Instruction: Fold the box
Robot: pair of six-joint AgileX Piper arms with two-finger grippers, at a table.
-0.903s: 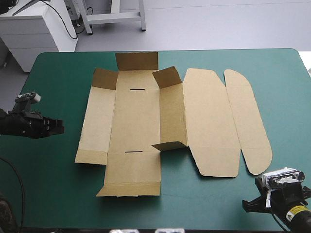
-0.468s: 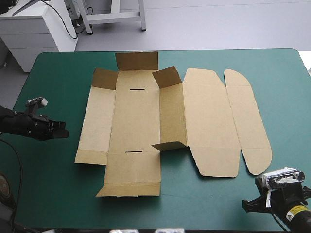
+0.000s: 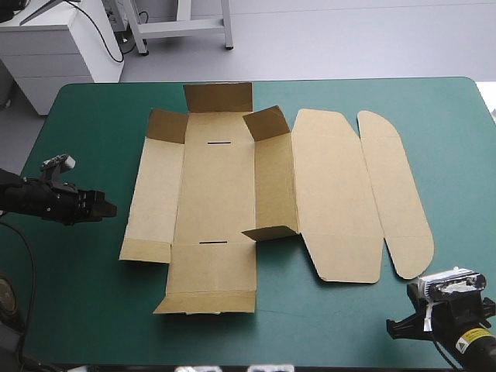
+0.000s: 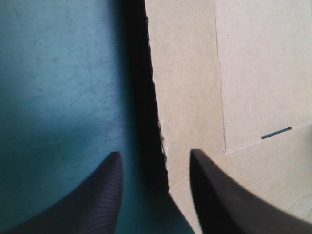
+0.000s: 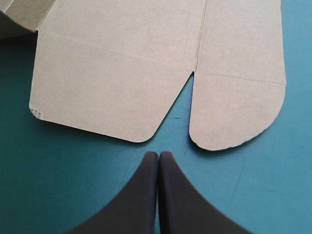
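The brown box (image 3: 217, 194) lies mostly flat at the table's middle. Its far flaps and the wall right of the slotted centre panel are raised, and the rounded lid panels (image 3: 337, 194) lie flat to the right. My left gripper (image 3: 105, 208) is low over the cover, just left of the box's left side panel. In the left wrist view this gripper (image 4: 155, 155) is open, and the box's left edge (image 4: 158, 117) runs between its fingers. My right gripper (image 3: 399, 329) is near the table's front right corner. Its fingers (image 5: 158, 155) are shut, with the lid's rounded ends (image 5: 234, 112) ahead.
The teal-green cover (image 3: 85, 124) shows on all sides of the box, with wide strips at the left and along the front edge. The table's near edge runs close behind the right gripper.
My left gripper has moved right, towards the box's left edge. The right arm and the box have not moved.
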